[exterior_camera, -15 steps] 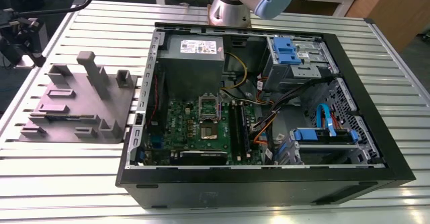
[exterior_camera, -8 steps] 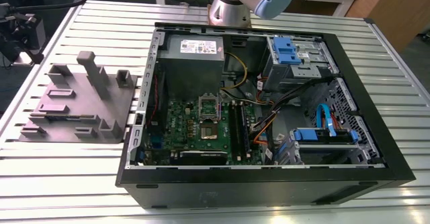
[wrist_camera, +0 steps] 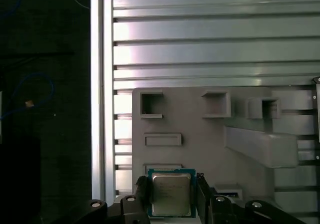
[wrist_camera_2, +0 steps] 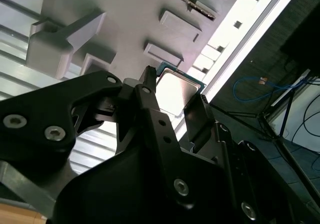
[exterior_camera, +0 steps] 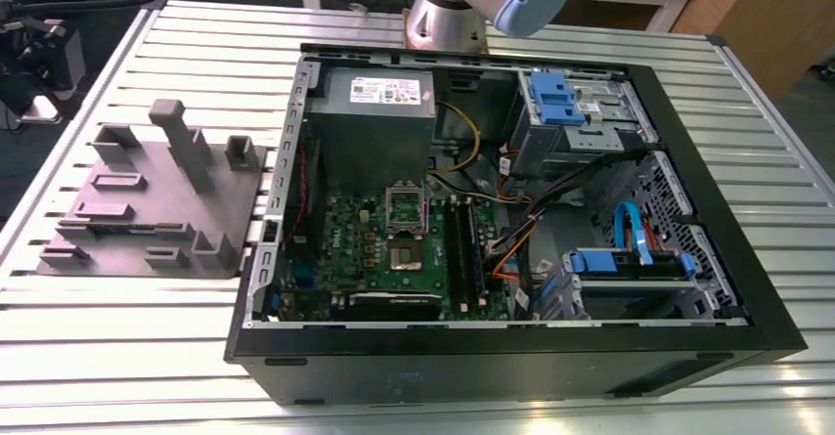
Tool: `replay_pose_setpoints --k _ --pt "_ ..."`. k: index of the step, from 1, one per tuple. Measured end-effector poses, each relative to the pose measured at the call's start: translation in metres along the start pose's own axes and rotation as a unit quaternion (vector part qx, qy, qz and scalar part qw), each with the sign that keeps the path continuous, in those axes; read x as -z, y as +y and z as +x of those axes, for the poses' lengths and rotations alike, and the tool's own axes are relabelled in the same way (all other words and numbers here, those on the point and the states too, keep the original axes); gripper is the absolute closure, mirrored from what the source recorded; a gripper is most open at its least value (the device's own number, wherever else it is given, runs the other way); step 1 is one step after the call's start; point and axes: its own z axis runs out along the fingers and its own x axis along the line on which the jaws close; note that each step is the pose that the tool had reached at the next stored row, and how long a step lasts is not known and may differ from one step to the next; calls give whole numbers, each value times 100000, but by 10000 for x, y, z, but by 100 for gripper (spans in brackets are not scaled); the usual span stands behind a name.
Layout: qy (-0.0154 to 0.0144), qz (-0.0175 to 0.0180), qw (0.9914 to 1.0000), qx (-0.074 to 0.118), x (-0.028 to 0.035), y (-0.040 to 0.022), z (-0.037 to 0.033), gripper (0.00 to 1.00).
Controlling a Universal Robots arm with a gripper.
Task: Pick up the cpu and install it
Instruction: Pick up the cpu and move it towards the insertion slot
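There is one cpu (wrist_camera: 171,194), flanked by the two fingers (wrist_camera: 141,194) of the single gripper (wrist_camera: 171,180). The counter (exterior_camera: 131,357) carries one grey holder block (exterior_camera: 151,200) and one open computer case (exterior_camera: 522,357). Inside the case are one green motherboard (exterior_camera: 352,249), two long black memory sticks (exterior_camera: 464,244), one power supply (exterior_camera: 372,98) and two blue drive brackets (exterior_camera: 554,98). One robot arm (exterior_camera: 483,0) shows in the exterior view.
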Motion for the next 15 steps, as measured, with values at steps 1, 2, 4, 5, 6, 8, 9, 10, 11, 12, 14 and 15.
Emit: replay_pose_setpoints --k 1,2,4,5,6,8,9,10,11,12,14,15 --pt "-1 1 100000 0 9 0 0 53" --pt "2 1 100000 -2 18 1 0 53" --pt "3 1 100000 -1 36 2 1 53" --pt "2 0 100000 0 46 3 1 53" --pt "-1 1 100000 -2 55 3 1 53" --pt "2 2 100000 -1 75 4 1 53" --pt "1 0 100000 -2 83 5 2 53" --pt "-1 0 100000 2 91 5 2 53" --pt "2 1 100000 0 100 6 2 53" --pt "3 1 100000 2 109 6 2 53" --pt "1 1 100000 0 127 7 2 53" --pt "2 1 100000 1 136 8 3 53"
